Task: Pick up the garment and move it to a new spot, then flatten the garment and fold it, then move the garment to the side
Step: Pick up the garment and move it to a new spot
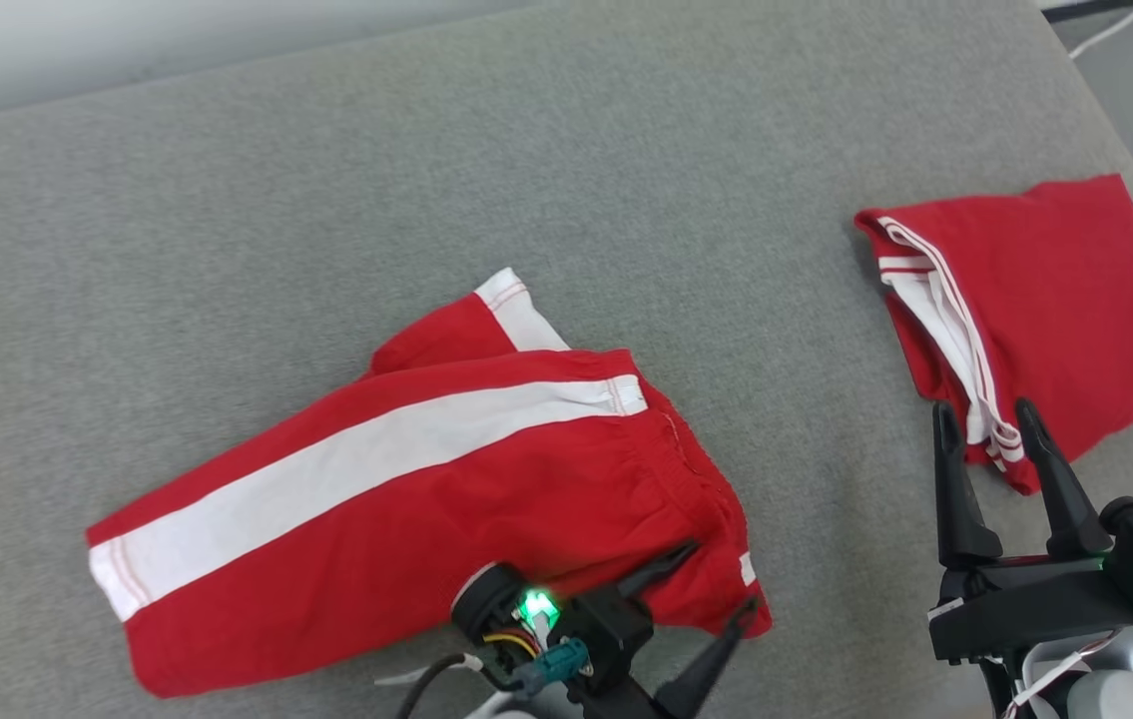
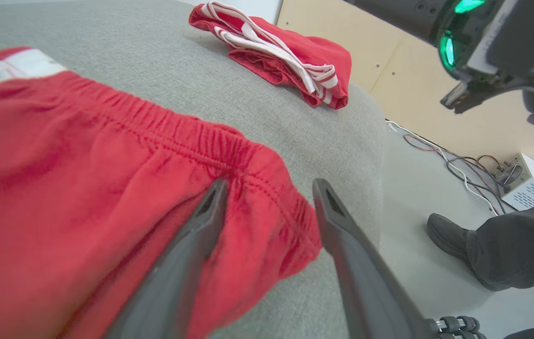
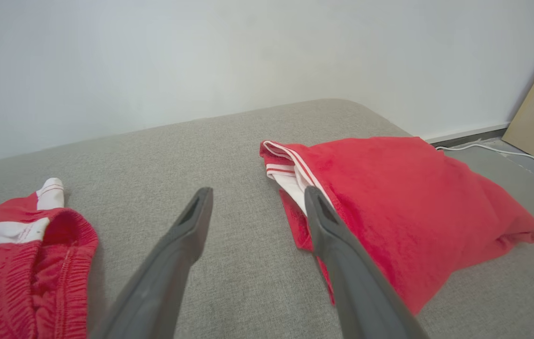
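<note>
**Red shorts (image 1: 406, 469) could snag on the left tool (image 1: 721, 576)**

Grey cloth-covered counter (image 1: 326, 180) carries them unfolded at its middle, with a folded red garment (image 1: 1055, 290) to the right. The left tool's jaws stand apart astride the waistband corner (image 2: 267, 188); a careless lift may drag and rumple it. Right tool (image 1: 984, 409), open and empty, hovers beside the folded piece and might nudge it.

A folded red garment (image 1: 1055, 300) with white trim lies near the right edge of the grey padded surface (image 1: 326, 200) before me. Past that edge, on the floor (image 2: 417, 188), I see a person's dark shoe (image 2: 448, 235) and trouser leg (image 2: 521, 249), loose cables (image 2: 450, 162) and a vented white box (image 2: 528, 183) before a beige panel (image 2: 389, 52).
</note>
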`<state>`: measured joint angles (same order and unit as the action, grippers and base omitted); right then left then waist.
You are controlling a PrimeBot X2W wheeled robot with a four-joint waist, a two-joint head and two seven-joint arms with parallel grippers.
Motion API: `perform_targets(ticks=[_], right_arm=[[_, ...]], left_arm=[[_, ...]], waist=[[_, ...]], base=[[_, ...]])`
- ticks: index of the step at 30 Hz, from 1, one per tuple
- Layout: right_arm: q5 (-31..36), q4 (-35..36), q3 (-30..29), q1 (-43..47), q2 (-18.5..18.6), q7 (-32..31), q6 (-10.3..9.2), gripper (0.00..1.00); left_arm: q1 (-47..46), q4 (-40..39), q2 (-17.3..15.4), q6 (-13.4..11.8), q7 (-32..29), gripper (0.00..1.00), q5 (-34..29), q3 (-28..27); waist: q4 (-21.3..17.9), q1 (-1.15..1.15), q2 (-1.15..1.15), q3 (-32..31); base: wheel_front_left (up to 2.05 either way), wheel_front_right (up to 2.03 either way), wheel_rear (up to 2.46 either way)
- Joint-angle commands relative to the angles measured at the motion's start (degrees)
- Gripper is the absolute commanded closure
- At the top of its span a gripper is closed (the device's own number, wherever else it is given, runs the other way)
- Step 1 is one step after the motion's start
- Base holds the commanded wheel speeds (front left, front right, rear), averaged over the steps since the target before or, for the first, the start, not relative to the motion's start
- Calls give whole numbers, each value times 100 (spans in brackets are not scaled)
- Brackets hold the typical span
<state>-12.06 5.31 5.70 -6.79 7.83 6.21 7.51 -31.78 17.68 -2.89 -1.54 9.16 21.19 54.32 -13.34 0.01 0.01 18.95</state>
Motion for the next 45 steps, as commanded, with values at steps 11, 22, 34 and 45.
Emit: perform_targets(ticks=[11, 22, 34, 45], right_arm=[[110, 284, -191, 252, 70, -164, -4, 0], [142, 393, -135, 324, 94, -291, -4, 0], [164, 307, -20, 433, 110, -231, -4, 0], [190, 268, 23, 695, 155, -272, -4, 0]], left_arm=[[540, -1074, -497, -695, 407, 0, 249, -743], [715, -1813, -1138, -1407, 606, 0, 78, -2879], [1619, -1917, -1381, -1165, 598, 0, -392, -4434], [2632, -2125, -1539, -649, 598, 0, -440, -5111]], waist=[[769, -1, -1, -701], [1139, -1, -1, -948], [1168, -1, -1, -1208], [1273, -1, -1, -1554]], base=[[0, 0, 0], [0, 0, 0], [0, 0, 0], [0, 0, 0]])
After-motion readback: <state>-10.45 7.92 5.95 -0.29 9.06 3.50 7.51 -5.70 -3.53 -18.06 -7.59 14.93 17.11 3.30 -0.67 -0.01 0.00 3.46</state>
